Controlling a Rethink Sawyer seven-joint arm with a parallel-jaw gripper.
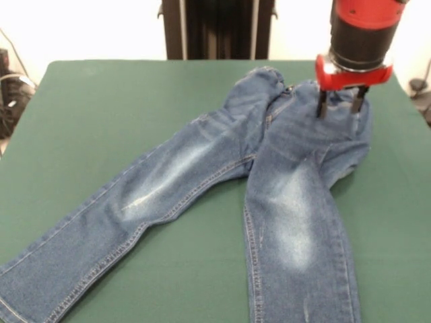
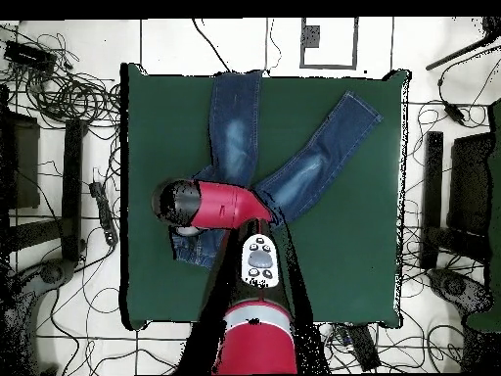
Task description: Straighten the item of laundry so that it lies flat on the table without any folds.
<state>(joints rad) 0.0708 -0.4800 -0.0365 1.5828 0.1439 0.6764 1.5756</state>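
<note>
One pair of jeans (image 1: 269,168) (two legs splayed) — claw (image 1: 341,104) apart, seemingly touching waistband.

Jeans (image 1: 269,175) sprawl across the table (image 1: 94,114), legs splayed in a V toward the camera-side edge. Open green felt between the legs and a wide bare stretch on the front view's left. Gripper (image 1: 341,104) sits over the bunched waistband, its two fingers apart. In the overhead view the arm (image 2: 230,206) covers the waist area.
</note>
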